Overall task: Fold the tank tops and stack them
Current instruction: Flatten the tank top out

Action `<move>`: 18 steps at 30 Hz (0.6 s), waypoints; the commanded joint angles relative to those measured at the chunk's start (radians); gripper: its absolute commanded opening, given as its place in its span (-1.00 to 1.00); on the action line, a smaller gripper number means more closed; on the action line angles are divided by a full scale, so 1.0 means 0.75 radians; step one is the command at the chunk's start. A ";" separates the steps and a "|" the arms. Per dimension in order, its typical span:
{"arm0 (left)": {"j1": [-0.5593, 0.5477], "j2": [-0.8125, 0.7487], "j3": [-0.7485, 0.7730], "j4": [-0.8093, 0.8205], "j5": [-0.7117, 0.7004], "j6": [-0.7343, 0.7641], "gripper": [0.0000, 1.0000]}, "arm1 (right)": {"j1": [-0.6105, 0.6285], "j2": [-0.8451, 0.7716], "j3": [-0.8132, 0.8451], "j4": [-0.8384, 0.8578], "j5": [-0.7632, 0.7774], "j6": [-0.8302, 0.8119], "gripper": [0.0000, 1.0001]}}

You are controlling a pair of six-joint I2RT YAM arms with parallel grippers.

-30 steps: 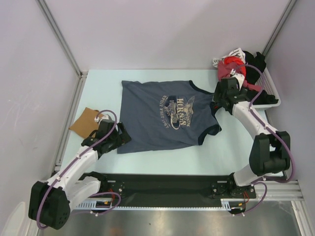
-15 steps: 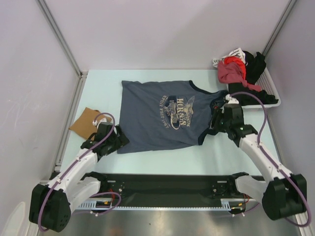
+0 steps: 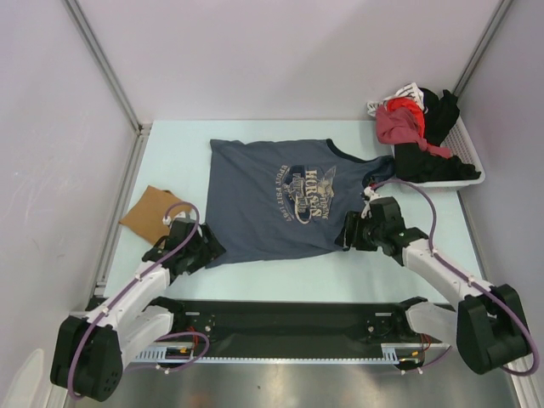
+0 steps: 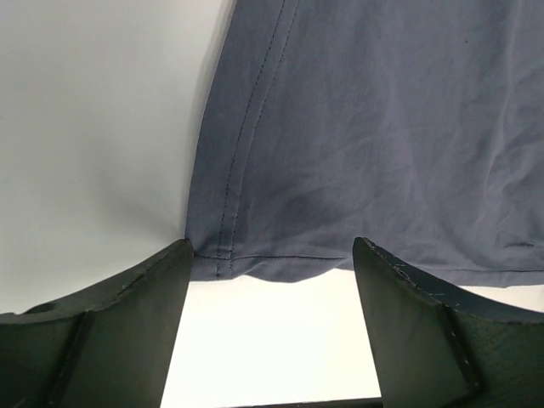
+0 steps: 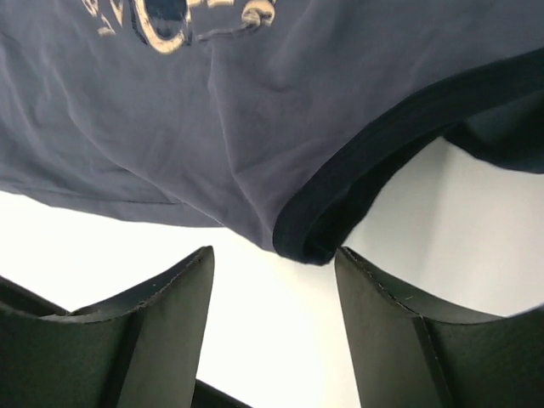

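The slate-blue tank top [image 3: 285, 200] lies spread flat, print up, in the middle of the counter [image 3: 178, 149], not yet folded. The tan-brown tank top [image 3: 149, 210] sits as a small folded square near the left edge. By my judgement one fold is done, with the blue fold and the stacking left to do. The left claw [image 3: 206, 249] is spread at the near hem corner and the right claw [image 3: 348, 234] is spread at the dark armhole trim. Neither pinches cloth. Only the overhead view shows the tan top and the basket [image 3: 473, 180] of other clothes. Only the wrist views show the hem stitching and the trim's tip at each claw's mouth.
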 commanded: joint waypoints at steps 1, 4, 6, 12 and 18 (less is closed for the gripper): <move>0.009 0.014 -0.022 0.061 0.053 -0.051 0.61 | 0.036 0.066 0.007 0.119 0.008 0.033 0.30; 0.009 0.033 -0.024 0.083 0.049 -0.053 0.47 | 0.051 0.118 0.009 0.140 0.038 0.041 0.23; 0.011 0.053 -0.026 0.110 0.047 -0.047 0.15 | 0.059 0.157 0.003 0.138 0.065 0.058 0.04; 0.086 0.086 -0.036 0.159 0.074 0.002 -0.99 | 0.073 0.055 -0.095 0.150 0.079 0.176 -0.69; 0.246 -0.028 -0.016 0.010 -0.008 0.016 -0.99 | 0.120 -0.052 -0.136 0.058 0.116 0.213 -0.82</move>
